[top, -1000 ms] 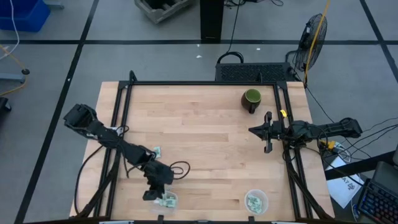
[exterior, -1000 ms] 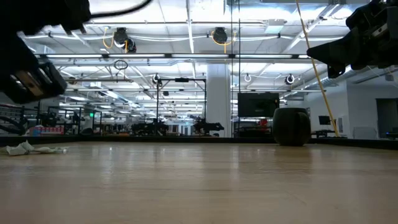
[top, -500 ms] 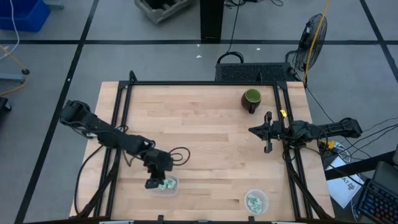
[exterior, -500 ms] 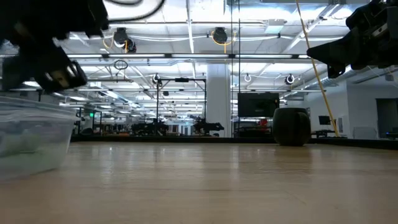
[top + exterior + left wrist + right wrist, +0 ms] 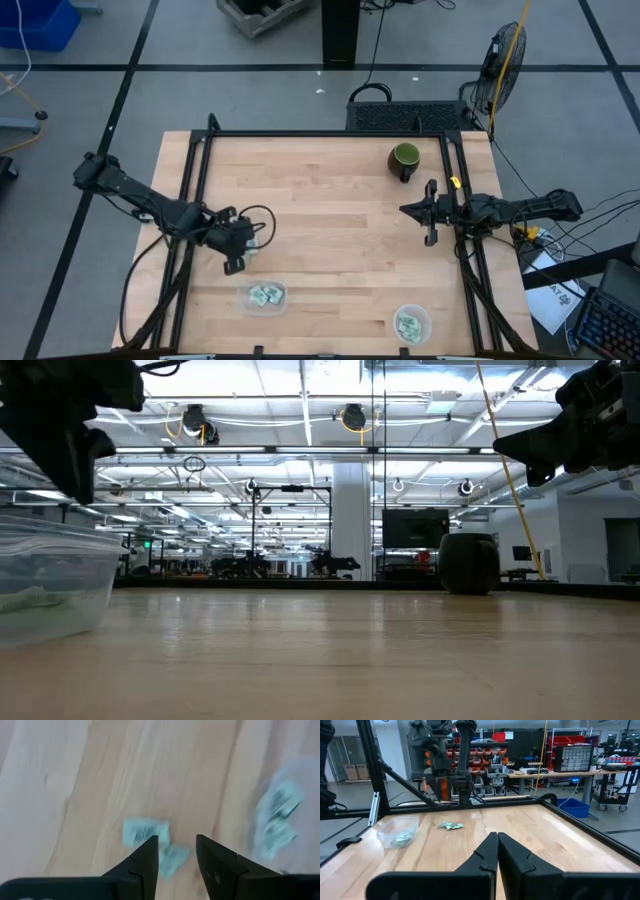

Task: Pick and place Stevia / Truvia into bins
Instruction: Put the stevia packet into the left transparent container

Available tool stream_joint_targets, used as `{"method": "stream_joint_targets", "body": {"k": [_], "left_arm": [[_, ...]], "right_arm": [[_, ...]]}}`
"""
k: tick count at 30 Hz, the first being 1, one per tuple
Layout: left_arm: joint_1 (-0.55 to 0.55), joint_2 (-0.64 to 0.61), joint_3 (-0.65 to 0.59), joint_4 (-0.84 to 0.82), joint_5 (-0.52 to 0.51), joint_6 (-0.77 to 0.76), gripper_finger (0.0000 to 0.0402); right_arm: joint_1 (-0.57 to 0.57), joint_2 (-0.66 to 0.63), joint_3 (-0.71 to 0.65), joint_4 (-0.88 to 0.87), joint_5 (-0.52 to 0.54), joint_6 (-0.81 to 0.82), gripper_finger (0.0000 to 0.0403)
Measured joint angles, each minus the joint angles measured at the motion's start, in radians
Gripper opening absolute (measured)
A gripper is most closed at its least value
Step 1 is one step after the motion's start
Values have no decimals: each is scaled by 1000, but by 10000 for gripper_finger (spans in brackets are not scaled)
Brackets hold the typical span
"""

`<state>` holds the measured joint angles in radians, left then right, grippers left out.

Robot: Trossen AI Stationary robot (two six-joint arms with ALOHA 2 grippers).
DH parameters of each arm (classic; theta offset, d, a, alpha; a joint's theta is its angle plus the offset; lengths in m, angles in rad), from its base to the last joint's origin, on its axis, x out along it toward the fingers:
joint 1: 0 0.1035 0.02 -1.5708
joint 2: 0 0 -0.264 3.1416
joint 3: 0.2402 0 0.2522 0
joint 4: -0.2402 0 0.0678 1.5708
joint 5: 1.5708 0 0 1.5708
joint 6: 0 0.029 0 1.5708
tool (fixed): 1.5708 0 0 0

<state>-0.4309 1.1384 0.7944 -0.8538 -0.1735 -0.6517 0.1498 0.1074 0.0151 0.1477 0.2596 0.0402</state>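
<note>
**Left gripper over loose sachets near the left edge; right arm parked**

Your left gripper [image 5: 237,253] sits above the table [image 5: 330,205] close to its left edge, roughly midway between the far and near edges. In the left wrist view its fingers [image 5: 147,857] are spread, with bare wood visible in the gap and nothing held. Just past the fingertips lie two loose Stevia / Truvia sachets [image 5: 145,831], pale green and white, flat on the wood and overlapping or touching one another; the view is too blurred for you to tell which. The high view shows them as a small pale patch [image 5: 252,241] right beside the gripper.

The rounded-rectangular bin [image 5: 263,296] stands near the front edge, toward the left corner, apart from the gripper. It holds several sachets. The low view shows its clear wall [image 5: 55,575] at close range with pale contents on the bottom.

The round bin [image 5: 410,322] stands at the front edge toward the right corner and also holds sachets.

Your right gripper [image 5: 407,210] waits over the right side of the table, just inside the right edge. Its fingers [image 5: 490,851] are pressed together and hold nothing.

A dark green mug [image 5: 404,159] stands near the far right corner, well apart from both bins.
</note>
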Motion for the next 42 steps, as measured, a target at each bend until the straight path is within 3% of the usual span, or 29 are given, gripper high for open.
{"method": "stream_joint_targets", "body": {"k": [10,17,42], "left_arm": [[4,68,-117,74,32,-43,136],[10,73,-196,255,67,-61,136],[18,71,-324,350,130,-183,136]], "right_arm": [[0,0,0,2,0,0,4],[0,1,0,2,0,0,4],[0,1,0,4,0,0,4]]}}
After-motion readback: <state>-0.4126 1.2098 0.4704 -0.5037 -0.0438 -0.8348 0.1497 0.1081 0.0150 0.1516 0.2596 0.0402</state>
